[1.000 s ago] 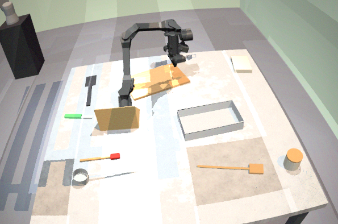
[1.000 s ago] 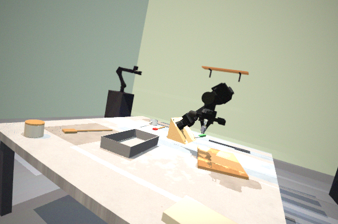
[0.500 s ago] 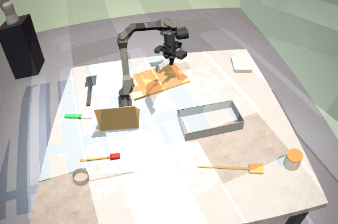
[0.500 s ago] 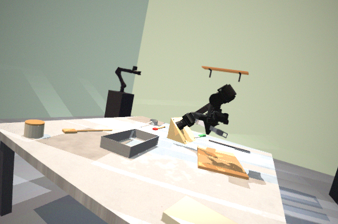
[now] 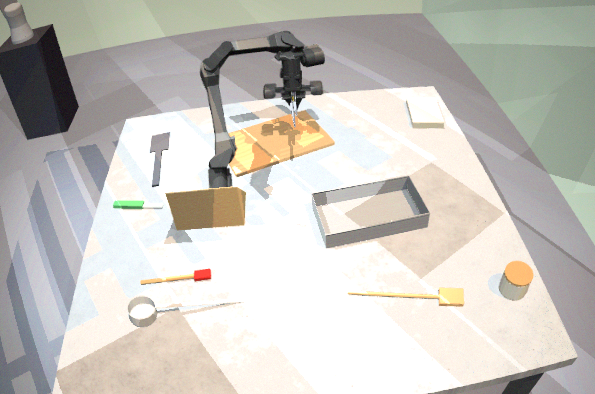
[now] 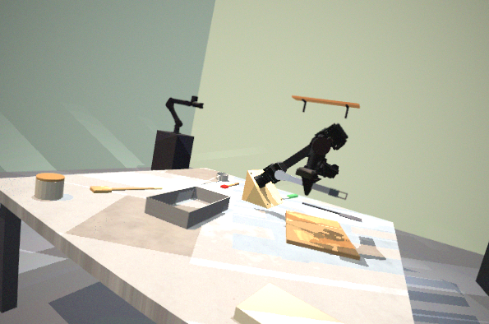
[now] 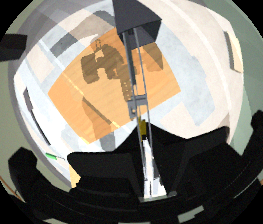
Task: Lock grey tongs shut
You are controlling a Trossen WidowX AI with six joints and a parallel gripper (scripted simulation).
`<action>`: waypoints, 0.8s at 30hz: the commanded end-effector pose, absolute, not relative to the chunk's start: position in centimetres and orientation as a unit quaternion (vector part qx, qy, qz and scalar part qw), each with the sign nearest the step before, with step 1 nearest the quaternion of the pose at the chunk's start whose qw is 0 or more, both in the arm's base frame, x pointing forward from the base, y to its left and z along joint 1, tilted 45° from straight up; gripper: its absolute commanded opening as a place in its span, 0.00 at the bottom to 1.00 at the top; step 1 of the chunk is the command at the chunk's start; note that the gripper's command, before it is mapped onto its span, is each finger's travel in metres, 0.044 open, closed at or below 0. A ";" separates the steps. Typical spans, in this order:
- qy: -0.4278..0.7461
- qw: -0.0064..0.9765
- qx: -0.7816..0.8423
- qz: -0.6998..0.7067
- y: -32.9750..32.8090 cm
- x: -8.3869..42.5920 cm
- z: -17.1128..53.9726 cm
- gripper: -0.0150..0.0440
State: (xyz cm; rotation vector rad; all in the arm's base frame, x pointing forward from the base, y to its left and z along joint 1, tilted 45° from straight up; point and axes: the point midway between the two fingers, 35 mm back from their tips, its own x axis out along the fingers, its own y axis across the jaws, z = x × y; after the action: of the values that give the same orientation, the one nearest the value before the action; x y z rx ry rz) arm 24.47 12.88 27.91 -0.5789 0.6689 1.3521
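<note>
The grey tongs (image 5: 291,109) (image 6: 287,177) (image 7: 141,22) are held in the air over the wooden board (image 5: 262,157) (image 6: 299,236) (image 7: 67,97). My gripper (image 5: 293,104) (image 6: 307,193) (image 7: 143,125) points down and is shut on the tongs' arms. The arms look squeezed close together and nearly parallel in the wrist view. In the exterior view the tongs slope slightly down to the right, with a dark block and a small open frame at that end. Whether the lock has caught is not visible. The roasting tin (image 5: 377,232) (image 6: 166,214) stands empty on the table.
A dark spatula (image 5: 160,142) and green-handled tool (image 5: 128,204) lie left of the board. A wooden wedge (image 5: 207,210) stands by the arm's base. A red-ended brush (image 5: 202,275), a ladle (image 5: 142,321), a yellow-headed tool (image 5: 451,296), a jar (image 5: 518,274) and a pale slab (image 5: 425,113) lie farther off.
</note>
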 end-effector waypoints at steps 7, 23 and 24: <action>0.179 0.632 -0.386 0.648 13.6 23.2 28.7 0.00; -0.042 0.479 -0.566 0.670 14.8 20.9 29.9 0.00; -0.056 0.468 -0.575 0.669 14.8 20.8 30.0 0.00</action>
State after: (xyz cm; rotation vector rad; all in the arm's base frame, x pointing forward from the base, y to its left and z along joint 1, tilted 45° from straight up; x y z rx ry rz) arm 21.07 14.76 29.81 -1.3366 -0.0612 1.6317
